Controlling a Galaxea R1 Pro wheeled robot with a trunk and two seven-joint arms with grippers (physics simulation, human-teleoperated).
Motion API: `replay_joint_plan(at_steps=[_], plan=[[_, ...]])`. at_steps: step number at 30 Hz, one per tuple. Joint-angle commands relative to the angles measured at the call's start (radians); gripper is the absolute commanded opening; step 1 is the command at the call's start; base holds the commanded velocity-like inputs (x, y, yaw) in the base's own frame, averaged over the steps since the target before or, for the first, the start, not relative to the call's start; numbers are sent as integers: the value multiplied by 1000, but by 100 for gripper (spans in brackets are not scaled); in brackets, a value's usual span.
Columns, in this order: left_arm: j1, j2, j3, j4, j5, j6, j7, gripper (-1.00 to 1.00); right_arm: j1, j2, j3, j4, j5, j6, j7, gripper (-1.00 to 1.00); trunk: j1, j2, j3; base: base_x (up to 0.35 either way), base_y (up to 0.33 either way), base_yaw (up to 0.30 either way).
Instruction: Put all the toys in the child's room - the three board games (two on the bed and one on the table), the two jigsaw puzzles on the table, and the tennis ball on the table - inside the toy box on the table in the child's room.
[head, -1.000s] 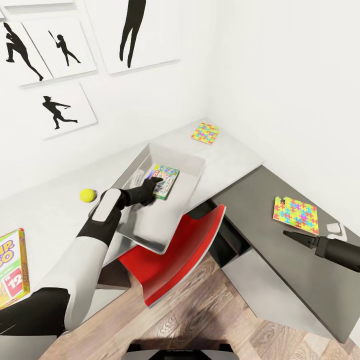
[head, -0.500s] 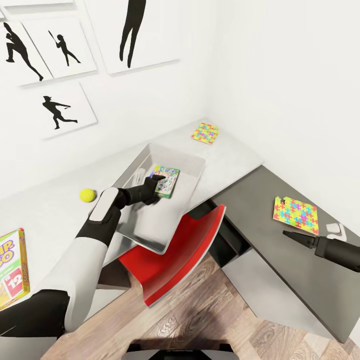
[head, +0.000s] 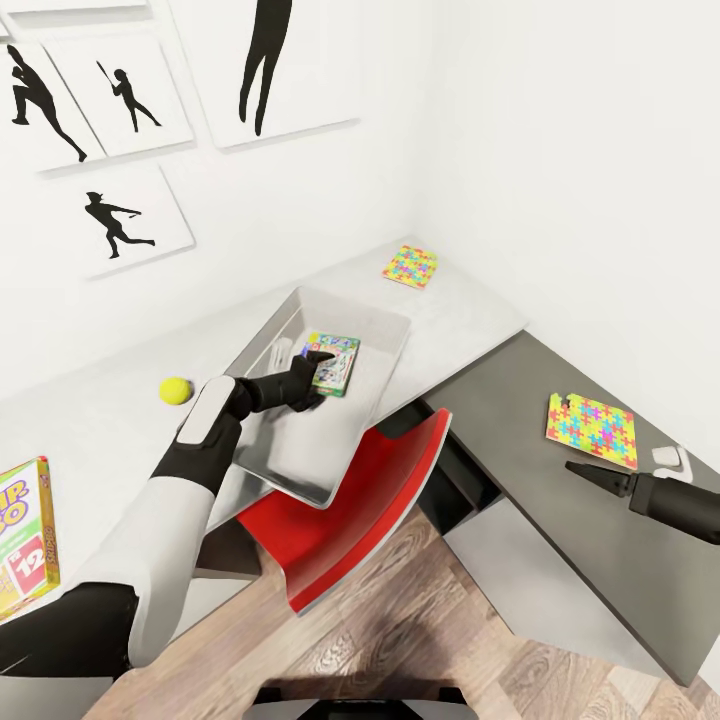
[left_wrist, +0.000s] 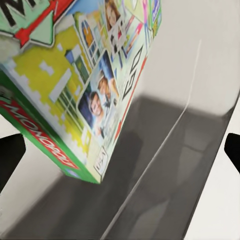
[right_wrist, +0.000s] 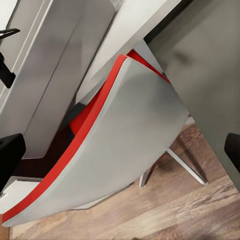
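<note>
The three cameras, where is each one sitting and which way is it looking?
Head view: sits on the robot's head, looking forward and down at the table, toy box and red chair; both arms and the left hand show.
Left wrist view: sits by the left hand, looking into the toy box at a board game; dark fingertips show at the edges.
Right wrist view: sits by the right hand, looking at the red chair and wood floor; fingertips show.
Shared: head and left wrist views both show the board game.
</note>
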Motion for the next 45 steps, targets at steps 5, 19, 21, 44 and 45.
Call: replay_joint_plan(at_steps=[5,19,21,44,45], plan=[[6,1,1,-9,13,7,10,100,-1,-1,-1,0,0,5,3,100,1,-2,-1,0,0,0],[53,13,9,-56,13,12,10,100,-1,-1,-1,-1,0,5,3,100,1,-2,-1,0,0,0],[56,15,10,-59,13,12,10,100,-1,-1,-1,0,0,5,3,100,1,-2,-1,0,0,0],[112,20,-74,-451,4,108,132,100,-1,-3,-3,0,2,5,34,100,1,-2,-1,0,0,0],[117,20,-88,-485,5,112,143,100,-1,-3,-3,0,2,5,39,100,1,-2,-1,0,0,0]])
